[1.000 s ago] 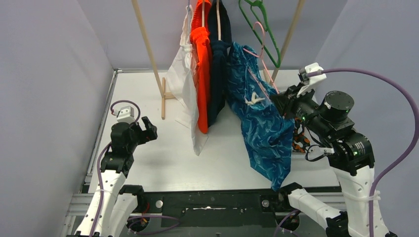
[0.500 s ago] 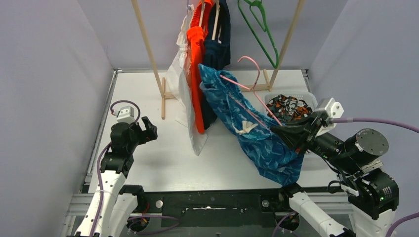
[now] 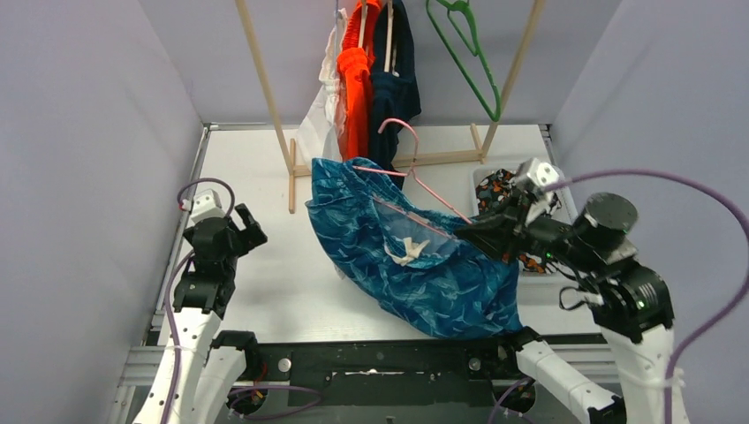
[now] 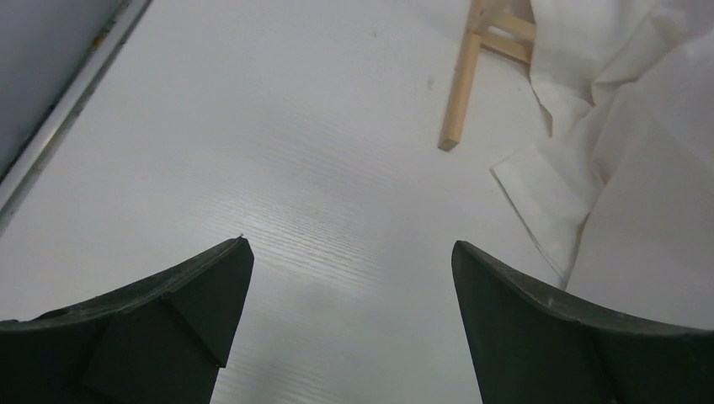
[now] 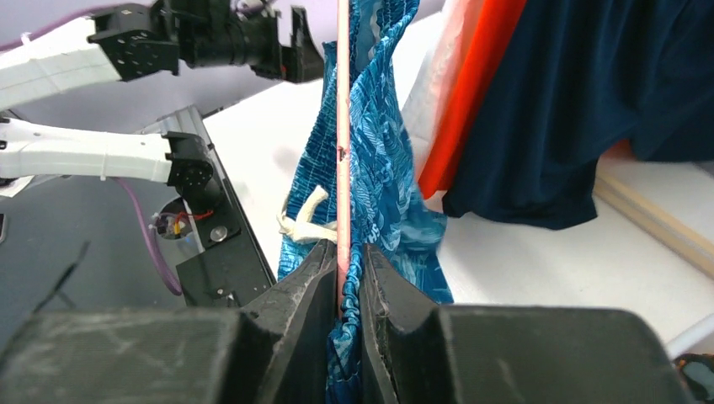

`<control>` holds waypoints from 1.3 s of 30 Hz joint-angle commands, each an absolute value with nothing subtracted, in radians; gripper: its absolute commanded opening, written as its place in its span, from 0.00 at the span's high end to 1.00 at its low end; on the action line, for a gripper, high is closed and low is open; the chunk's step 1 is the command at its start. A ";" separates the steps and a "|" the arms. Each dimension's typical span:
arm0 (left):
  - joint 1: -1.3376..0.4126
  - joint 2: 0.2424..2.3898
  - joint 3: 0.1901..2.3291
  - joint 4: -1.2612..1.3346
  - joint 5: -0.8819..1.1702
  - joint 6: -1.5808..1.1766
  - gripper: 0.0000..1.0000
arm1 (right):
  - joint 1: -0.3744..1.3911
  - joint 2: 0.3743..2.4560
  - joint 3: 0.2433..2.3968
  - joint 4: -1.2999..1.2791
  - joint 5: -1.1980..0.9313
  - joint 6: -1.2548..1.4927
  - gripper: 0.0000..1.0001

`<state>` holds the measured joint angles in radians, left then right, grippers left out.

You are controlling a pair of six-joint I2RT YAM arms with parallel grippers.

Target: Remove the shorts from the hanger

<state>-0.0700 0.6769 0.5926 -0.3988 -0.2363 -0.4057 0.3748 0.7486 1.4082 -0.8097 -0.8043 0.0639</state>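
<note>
We log blue leaf-print shorts (image 3: 415, 274), white drawstring (image 3: 406, 252), pink hanger (image 3: 415, 183) at the black right gripper (image 5: 345, 261). Beyond it: orange shorts (image 3: 355, 97), navy shorts (image 3: 395, 97), white shorts (image 3: 316, 132), green hanger (image 3: 470, 57). Beside it: black-orange-white camo shorts (image 3: 497, 187).

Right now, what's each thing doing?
blue shorts, on pink hanger, off the rack
right tool, shut on the pink hanger
left tool, open, empty
white shorts, hanging on rack
orange shorts, hanging on rack
navy shorts, hanging on rack
camouflage shorts, in the bin
green hanger, bare, on rack
</note>
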 commanded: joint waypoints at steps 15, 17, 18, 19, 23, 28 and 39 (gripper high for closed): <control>-0.061 0.593 0.737 -0.616 -0.541 -0.628 0.10 | 0.708 1.276 1.514 -0.561 -0.569 0.063 1.00; -0.065 0.546 0.752 -0.662 -0.548 -0.657 0.10 | 0.709 1.296 1.539 -0.534 -0.603 0.063 1.00; -0.067 0.529 0.761 -0.683 -0.555 -0.674 0.10 | 0.711 1.304 1.551 -0.511 -0.640 0.063 1.00; -0.067 0.516 0.769 -0.696 -0.560 -0.684 0.11 | 0.717 1.304 1.555 -0.462 -0.674 0.063 1.00; -0.067 0.483 0.816 -0.716 -0.563 -0.696 0.11 | 0.724 1.275 1.518 -0.259 -0.763 0.063 0.99; -0.069 0.493 0.883 -0.714 -0.550 -0.665 0.11 | 0.722 1.253 1.407 -0.227 -0.789 -0.001 1.00; -0.080 0.536 0.897 -0.570 -0.122 -0.546 0.17 | 0.563 1.383 1.386 -0.512 -0.812 -0.081 1.00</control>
<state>-0.0772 0.5171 0.9005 -0.6811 -0.3412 -0.5903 0.5804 1.3853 1.3674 -0.5110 -0.7811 -0.0753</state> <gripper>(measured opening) 0.835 0.124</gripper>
